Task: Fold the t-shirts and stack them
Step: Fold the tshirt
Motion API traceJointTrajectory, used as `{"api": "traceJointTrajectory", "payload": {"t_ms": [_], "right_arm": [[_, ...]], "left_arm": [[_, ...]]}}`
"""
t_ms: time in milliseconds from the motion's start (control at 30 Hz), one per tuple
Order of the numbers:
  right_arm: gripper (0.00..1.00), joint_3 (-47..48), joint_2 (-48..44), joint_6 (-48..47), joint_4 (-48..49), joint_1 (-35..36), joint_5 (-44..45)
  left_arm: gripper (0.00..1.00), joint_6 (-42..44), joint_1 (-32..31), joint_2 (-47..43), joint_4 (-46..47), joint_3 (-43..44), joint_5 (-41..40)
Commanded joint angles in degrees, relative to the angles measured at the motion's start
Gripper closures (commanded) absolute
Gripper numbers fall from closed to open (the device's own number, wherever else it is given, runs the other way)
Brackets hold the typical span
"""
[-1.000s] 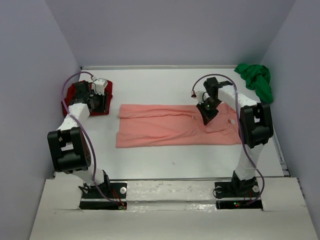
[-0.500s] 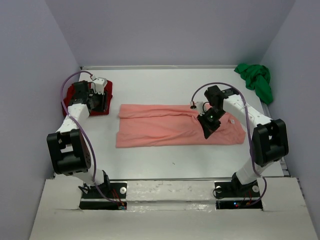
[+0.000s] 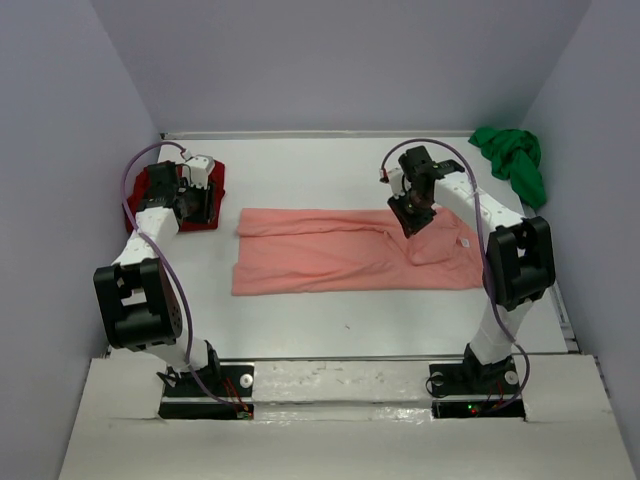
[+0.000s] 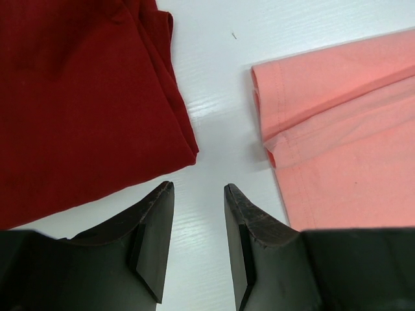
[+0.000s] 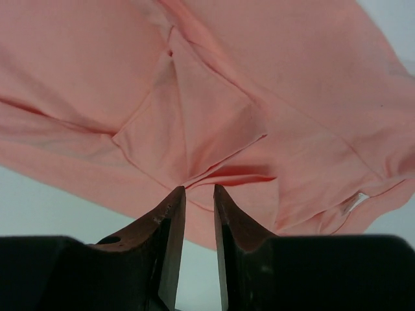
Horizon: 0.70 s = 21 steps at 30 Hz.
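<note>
Pink shirt (image 3: 330, 262) runs left-right; our right gripper (image 5: 198, 189) hangs over its right end, narrowly parted, empty; left gripper (image 4: 198, 186) half-open.

Lab booth: bare walls (image 3: 340, 60), white table (image 3: 300, 170).

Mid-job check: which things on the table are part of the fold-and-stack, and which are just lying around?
Part of the job:
salmon-pink t-shirt, spread out mid-table
dark red t-shirt, folded, far left
green t-shirt, crumpled, far right corner

Just lying about:
a tiny dark speck on the table, too small to identify
nothing else loose shows
</note>
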Motion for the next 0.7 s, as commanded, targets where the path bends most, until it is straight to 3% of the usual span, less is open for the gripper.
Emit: {"api": "traceJointTrajectory", "payload": {"t_ms": [0, 233, 667], "right_arm": [[0.67, 3.2, 2.4, 0.7, 2.6, -0.6, 5.1], [0.6, 4.4, 4.0, 0.4, 4.2, -1.7, 9.5], [0.63, 3.9, 7.5, 0.0, 4.3, -4.1, 5.7]], "left_arm": [[0.53, 0.7, 0.2, -3.0, 0.2, -0.2, 1.1], [0.53, 0.7, 0.3, -2.7, 0.4, -0.3, 1.0], [0.53, 0.7, 0.2, -1.9, 0.3, -0.3, 1.4]]}}
